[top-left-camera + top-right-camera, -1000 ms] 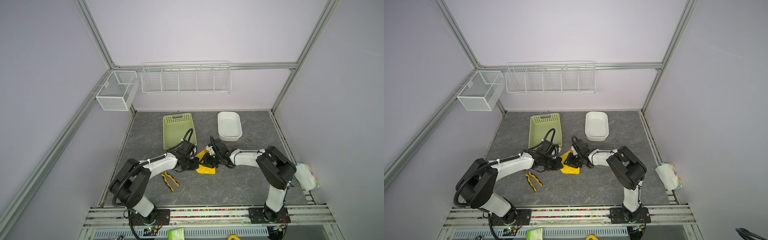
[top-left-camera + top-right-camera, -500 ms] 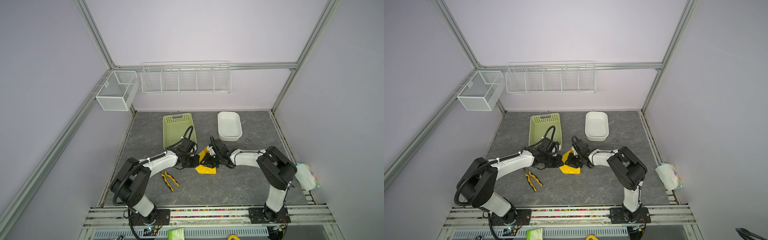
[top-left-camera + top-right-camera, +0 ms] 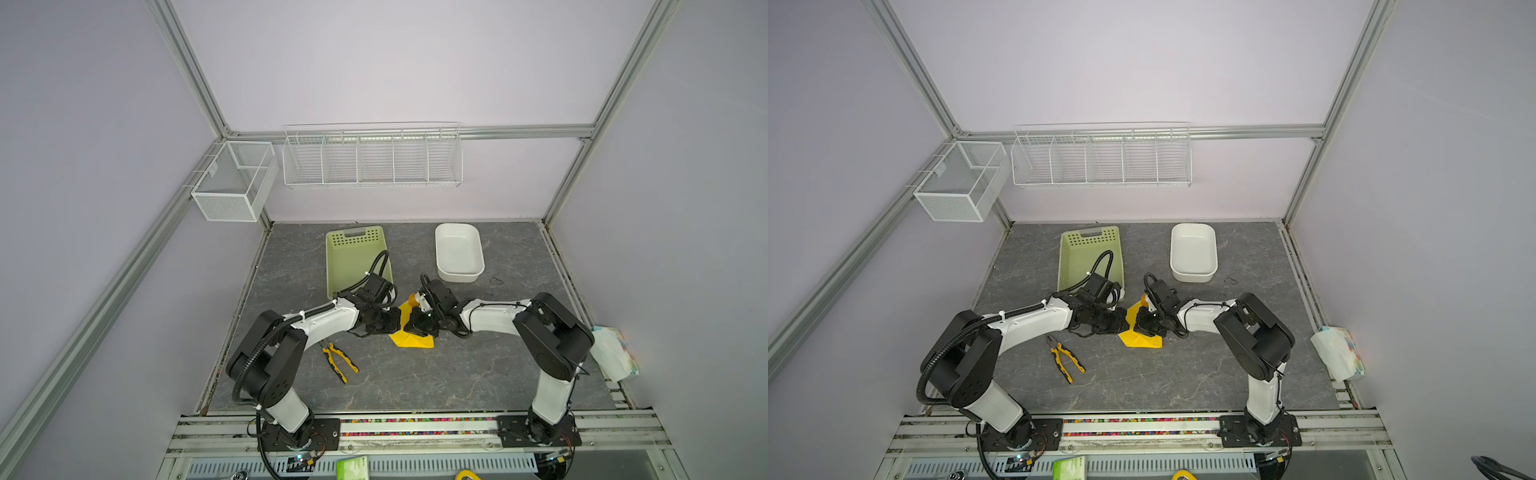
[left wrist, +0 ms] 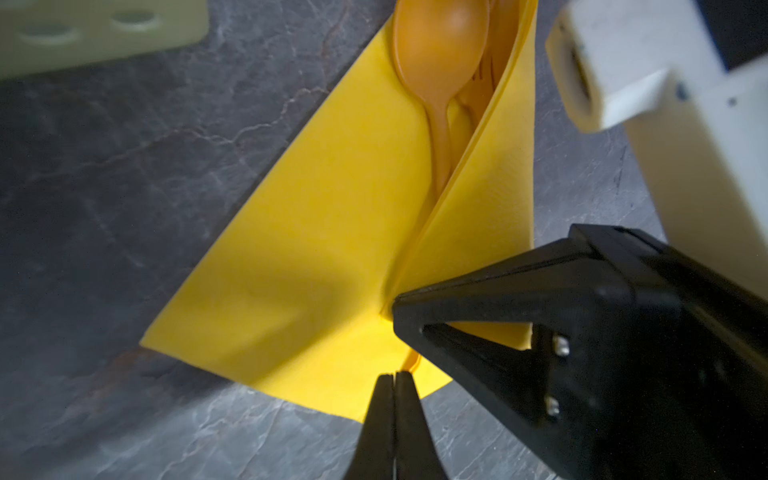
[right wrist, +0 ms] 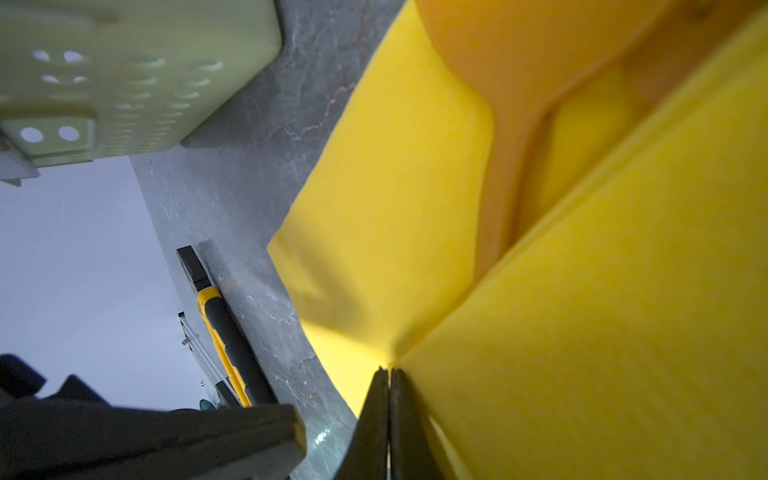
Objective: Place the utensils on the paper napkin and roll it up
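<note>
Mid-roll: the right pincer (image 5: 388, 372) pinches the paper napkin's (image 4: 311, 249) flap over the utensils (image 4: 440, 62), the left pincer (image 4: 393, 376) is shut at its edge; next, tuck and roll onward.

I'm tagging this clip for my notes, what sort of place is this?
Most likely a robot lab test cell: plain walls in an aluminium frame, a left arm and right arm bolted to a front rail, and a wire rack hung behind.
</note>
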Tool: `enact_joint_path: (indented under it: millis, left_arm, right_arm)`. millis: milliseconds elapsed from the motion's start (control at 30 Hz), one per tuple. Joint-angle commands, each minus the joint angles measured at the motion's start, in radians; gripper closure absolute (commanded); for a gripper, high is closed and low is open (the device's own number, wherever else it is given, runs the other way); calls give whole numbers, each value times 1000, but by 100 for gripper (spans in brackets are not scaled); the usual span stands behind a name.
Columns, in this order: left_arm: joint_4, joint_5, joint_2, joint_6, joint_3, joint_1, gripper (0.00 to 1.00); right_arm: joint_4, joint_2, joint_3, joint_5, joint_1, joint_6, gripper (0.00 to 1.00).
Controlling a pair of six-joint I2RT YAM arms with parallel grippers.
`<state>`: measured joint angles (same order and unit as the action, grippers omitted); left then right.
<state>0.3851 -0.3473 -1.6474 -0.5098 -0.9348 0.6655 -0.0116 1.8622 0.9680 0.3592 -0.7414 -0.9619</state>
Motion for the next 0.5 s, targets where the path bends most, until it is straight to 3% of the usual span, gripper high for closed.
enact_joint_path:
  millis: [0,333,467]
  left_arm:
    - [-10,-20,-30,14,-36,-6,100]
    - [-17,-33,-50,7,-54,-6,100]
    - [-81,-74,-8,-14,8,-6,100]
  right_arm:
    - [17,-29,-21,-11,-3,-21,93]
    - [5,-27,-27,-5,-2,-18,93]
    - [-2,-28,-24,5,5,-14,93]
